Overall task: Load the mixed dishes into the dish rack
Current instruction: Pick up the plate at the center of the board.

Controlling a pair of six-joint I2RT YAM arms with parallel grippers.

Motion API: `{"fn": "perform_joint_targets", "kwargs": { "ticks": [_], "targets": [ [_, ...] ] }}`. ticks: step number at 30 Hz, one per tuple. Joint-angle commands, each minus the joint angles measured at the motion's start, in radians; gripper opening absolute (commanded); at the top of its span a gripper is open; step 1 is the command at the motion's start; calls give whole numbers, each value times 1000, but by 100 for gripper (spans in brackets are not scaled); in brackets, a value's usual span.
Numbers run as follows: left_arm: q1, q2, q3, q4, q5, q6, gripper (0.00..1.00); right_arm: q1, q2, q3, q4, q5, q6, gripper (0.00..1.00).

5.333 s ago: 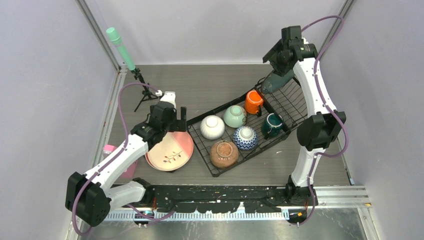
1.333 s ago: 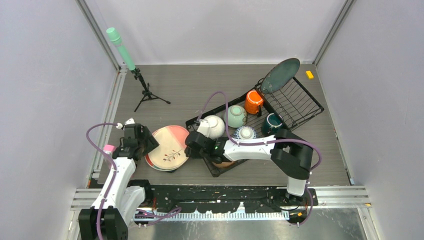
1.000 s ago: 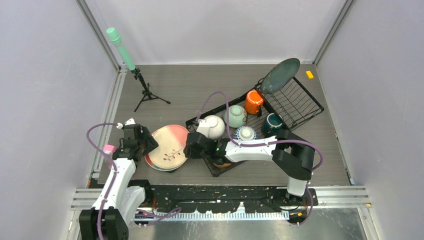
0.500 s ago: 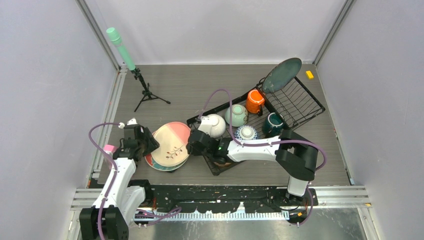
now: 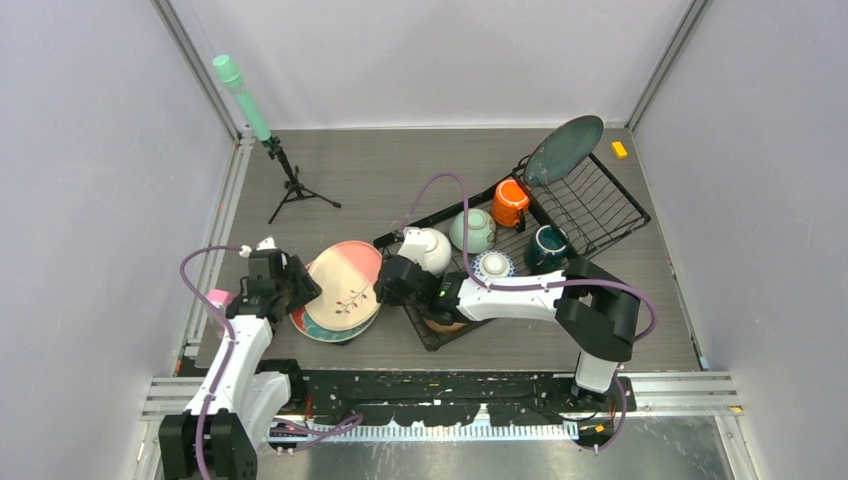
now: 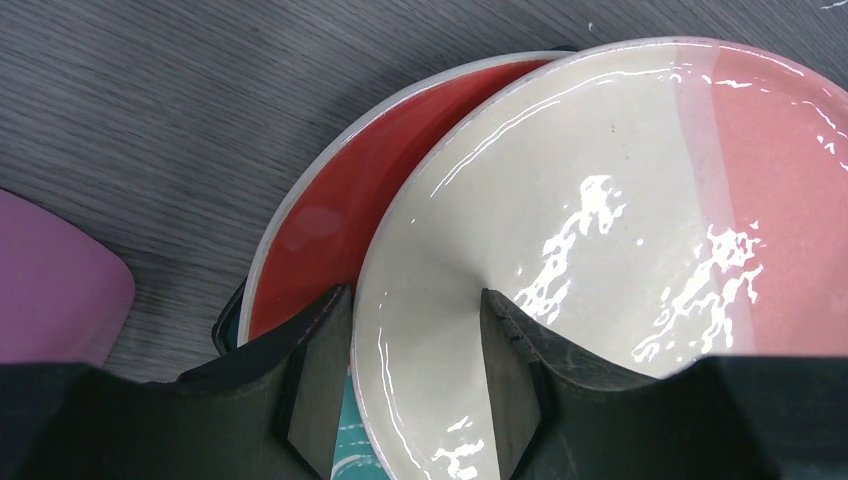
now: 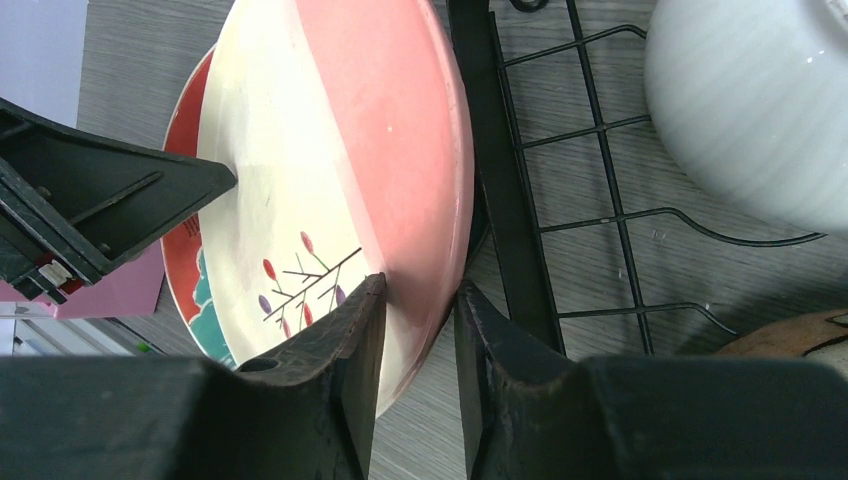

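right claw (image 7: 420, 285) narrow, pinching right rim of pink plate (image 7: 330, 130). left claw (image 6: 415, 295) half spread, straddling opposite rim, not closed on it. plate tilted, right side raised off red plate (image 6: 330, 200), rim just beside rack (image 5: 600, 200) corner bar. white bowl (image 7: 750, 100) near in rack. open table (image 5: 380, 170) beyond plate. plate glossy glaze, cream and pink halves, twig motif; rack black wire grid; table grey woodgrain.

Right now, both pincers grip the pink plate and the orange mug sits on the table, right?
No: the top view shows the orange mug in the dish rack. Only the right pincer grips the pink plate.
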Motion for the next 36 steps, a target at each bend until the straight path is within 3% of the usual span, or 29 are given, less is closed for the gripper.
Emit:
{"fn": "perform_joint_targets", "kwargs": {
  "ticks": [1, 16, 31, 36],
  "targets": [
    [-31, 4, 0, 68, 283, -60, 50, 32, -7, 36, 303, -143, 33, 36],
    [-31, 7, 4, 77, 292, -60, 50, 0, 0, -27, 449, -266, 98, 28],
    [-31, 9, 1, 87, 298, -63, 50, -26, 42, 5, 418, -399, 35, 35],
    [-31, 8, 2, 89, 297, -63, 50, -31, 39, 23, 413, -443, 20, 22]
  ]
}}
